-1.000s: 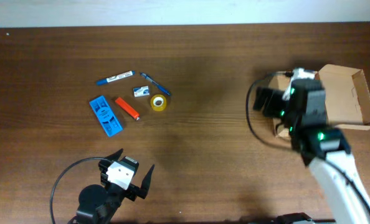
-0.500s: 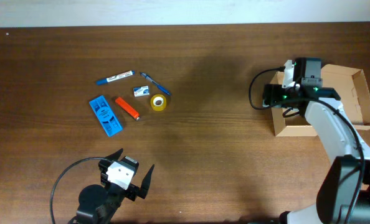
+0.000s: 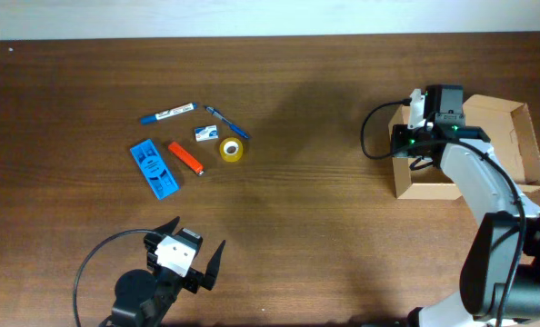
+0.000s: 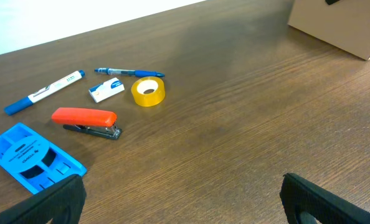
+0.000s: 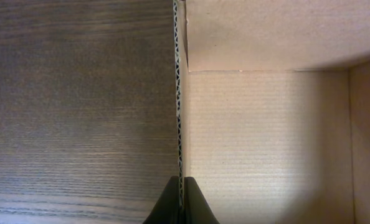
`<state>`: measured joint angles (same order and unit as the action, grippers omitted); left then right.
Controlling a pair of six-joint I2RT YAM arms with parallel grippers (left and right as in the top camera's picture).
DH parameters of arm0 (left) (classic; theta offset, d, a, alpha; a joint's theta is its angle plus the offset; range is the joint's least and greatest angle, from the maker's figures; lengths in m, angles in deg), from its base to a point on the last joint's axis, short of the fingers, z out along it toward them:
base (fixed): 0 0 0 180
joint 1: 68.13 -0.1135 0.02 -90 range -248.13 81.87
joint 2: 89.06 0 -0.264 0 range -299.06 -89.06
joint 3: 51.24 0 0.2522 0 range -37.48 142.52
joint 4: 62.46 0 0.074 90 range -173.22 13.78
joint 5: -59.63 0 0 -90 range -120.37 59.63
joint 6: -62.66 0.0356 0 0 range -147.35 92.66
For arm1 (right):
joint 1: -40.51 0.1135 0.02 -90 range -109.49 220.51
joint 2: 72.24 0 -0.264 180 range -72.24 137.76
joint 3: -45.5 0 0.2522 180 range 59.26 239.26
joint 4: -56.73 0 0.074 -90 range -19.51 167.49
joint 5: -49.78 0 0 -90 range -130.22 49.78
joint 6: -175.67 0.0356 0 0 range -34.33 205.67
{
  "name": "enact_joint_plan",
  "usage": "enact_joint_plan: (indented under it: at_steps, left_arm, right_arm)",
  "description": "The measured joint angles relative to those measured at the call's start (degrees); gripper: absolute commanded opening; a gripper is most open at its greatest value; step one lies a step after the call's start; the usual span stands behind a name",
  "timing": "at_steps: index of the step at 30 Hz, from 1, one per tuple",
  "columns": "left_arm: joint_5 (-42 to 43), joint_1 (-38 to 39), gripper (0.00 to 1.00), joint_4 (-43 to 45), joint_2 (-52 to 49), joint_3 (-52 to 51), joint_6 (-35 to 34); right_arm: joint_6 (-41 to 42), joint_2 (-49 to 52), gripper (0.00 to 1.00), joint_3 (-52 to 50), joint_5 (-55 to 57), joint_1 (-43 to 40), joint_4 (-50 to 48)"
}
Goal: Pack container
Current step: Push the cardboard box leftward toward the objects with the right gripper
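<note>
The container (image 3: 499,136), a tan cardboard box with its flap lid open, stands at the right of the table. My right gripper (image 3: 408,143) is at its left wall. In the right wrist view that gripper (image 5: 180,200) is shut on the thin corrugated wall edge (image 5: 177,93), one finger outside over the wood and one inside over the box floor (image 5: 260,137). My left gripper (image 3: 197,236) hovers open at the front left, holding nothing. In the left wrist view its fingers (image 4: 54,199) stand wide apart, and the container (image 4: 341,25) shows at the far right.
A group of stationery lies at the left: a white-and-blue marker (image 3: 167,113), a blue pen (image 3: 226,122), a small white box (image 3: 205,133), a yellow tape roll (image 3: 232,149), an orange stapler (image 3: 185,158) and a blue flat case (image 3: 153,167).
My right arm swung back over the container's left wall and its jaws closed on the wall edge. The left arm and the stationery have not moved.
</note>
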<state>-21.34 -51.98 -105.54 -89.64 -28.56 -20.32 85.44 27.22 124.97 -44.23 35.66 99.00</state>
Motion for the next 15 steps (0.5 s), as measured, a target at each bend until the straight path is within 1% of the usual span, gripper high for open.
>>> enact_joint_plan:
  at_steps: [4, 8, 11, 15]
  left_arm:
    - [0.00, 0.00, 1.00, 0.02, 0.00, 0.00, 0.02]
    - [0.00, 0.00, 1.00, 0.00, 0.00, 0.00, 0.00]
    - [0.00, 0.00, 0.99, 0.00, 0.00, 0.00, 0.00]
    - [0.00, 0.00, 1.00, 0.00, 0.00, 0.00, 0.02]
  right_arm:
    - [-0.55, 0.09, 0.04, 4.94, -0.04, 0.74, 4.83]
    - [-6.16, 0.13, 0.04, 13.90, -0.33, 8.96, 7.26]
    - [-13.05, 0.13, 0.04, 17.20, -0.63, 15.39, 7.28]
    - [-29.11, 0.13, 0.04, 17.59, -1.07, 21.97, 11.58]
